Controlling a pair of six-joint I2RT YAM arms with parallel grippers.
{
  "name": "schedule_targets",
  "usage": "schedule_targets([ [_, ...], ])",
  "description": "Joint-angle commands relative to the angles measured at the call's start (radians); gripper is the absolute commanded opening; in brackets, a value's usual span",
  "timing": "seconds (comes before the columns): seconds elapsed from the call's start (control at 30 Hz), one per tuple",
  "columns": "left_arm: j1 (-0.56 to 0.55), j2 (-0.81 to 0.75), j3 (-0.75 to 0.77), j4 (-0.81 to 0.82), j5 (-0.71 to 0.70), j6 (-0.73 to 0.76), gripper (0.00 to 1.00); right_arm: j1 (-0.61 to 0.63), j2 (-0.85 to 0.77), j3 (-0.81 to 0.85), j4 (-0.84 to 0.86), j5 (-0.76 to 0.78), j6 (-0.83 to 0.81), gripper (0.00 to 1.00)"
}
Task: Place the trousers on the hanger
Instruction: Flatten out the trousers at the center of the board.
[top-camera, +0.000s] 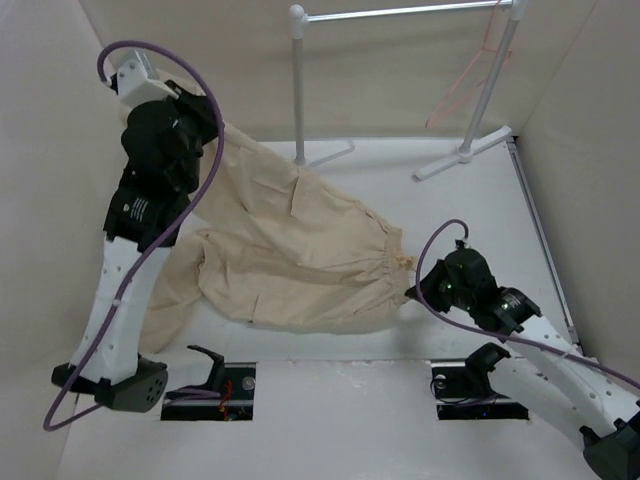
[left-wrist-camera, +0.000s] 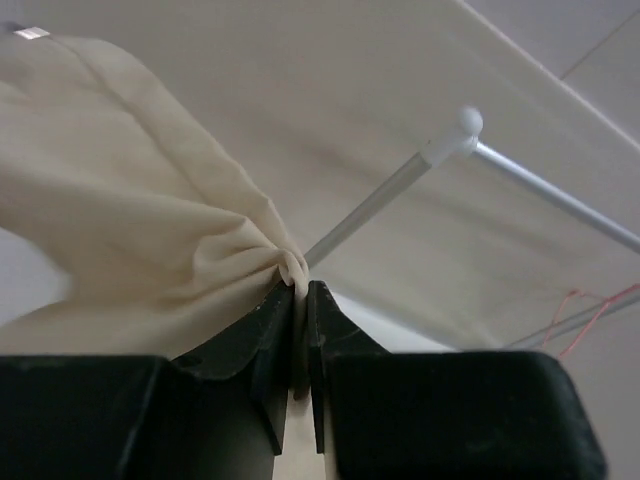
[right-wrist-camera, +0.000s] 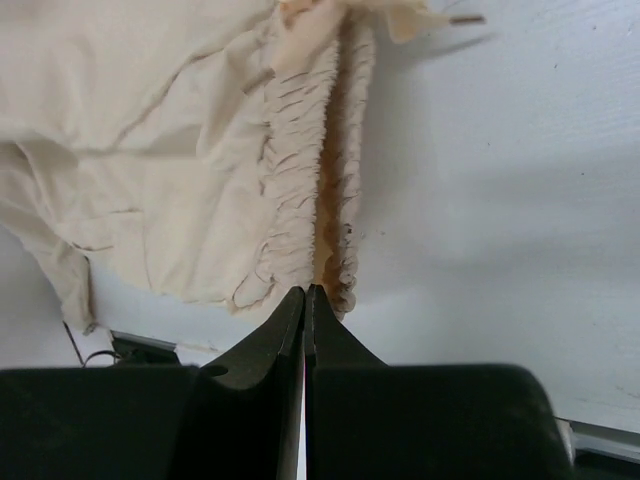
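Observation:
The beige trousers (top-camera: 300, 250) lie spread across the white table, waistband toward the right. My left gripper (top-camera: 213, 122) is raised at the far left and shut on a bunched fold of one trouser leg (left-wrist-camera: 130, 230), lifting it. My right gripper (top-camera: 413, 291) is shut, its tips (right-wrist-camera: 305, 292) at the near end of the elastic waistband (right-wrist-camera: 305, 150), with no cloth seen between the fingers. The pink wire hanger (top-camera: 468, 78) hangs from the rack rail at the far right. It also shows in the left wrist view (left-wrist-camera: 582, 318).
A white tubular rack with a metal rail (top-camera: 400, 12) stands at the back, one post (top-camera: 297, 85) beside the trousers and feet (top-camera: 465, 155) on the table. White walls enclose the table. Two dark openings (top-camera: 215, 385) lie at the near edge.

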Motion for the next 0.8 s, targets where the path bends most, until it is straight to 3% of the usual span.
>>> schedule_targets([
  [0.0,0.047,0.300,0.000,-0.056,0.062,0.002,0.09,-0.027,-0.051,0.027,-0.029,0.011,-0.022,0.05],
  [0.1,0.102,0.517,0.113,-0.076,0.111,0.007,0.08,-0.050,-0.132,0.024,-0.095,0.025,-0.011,0.04],
  [0.2,0.133,0.648,0.187,-0.104,0.073,0.010,0.08,-0.092,-0.214,0.018,-0.186,0.045,-0.005,0.04],
  [0.33,0.174,0.730,0.183,-0.140,-0.062,0.022,0.08,-0.127,-0.281,0.003,-0.279,0.030,0.023,0.04],
  [0.5,0.248,0.799,0.167,-0.125,-0.086,0.080,0.16,-0.075,-0.220,0.013,-0.365,0.080,0.084,0.06],
  [0.57,0.272,0.800,0.173,-0.134,-0.082,0.081,0.29,-0.064,-0.170,0.046,-0.392,0.122,0.074,0.21],
  [0.67,0.288,0.728,0.118,-0.133,-0.033,0.070,0.55,-0.066,-0.120,0.124,-0.395,0.175,-0.011,0.57],
  [0.77,0.285,0.601,0.008,-0.122,0.009,0.065,0.72,-0.139,-0.026,0.181,-0.301,0.186,-0.126,0.68],
])
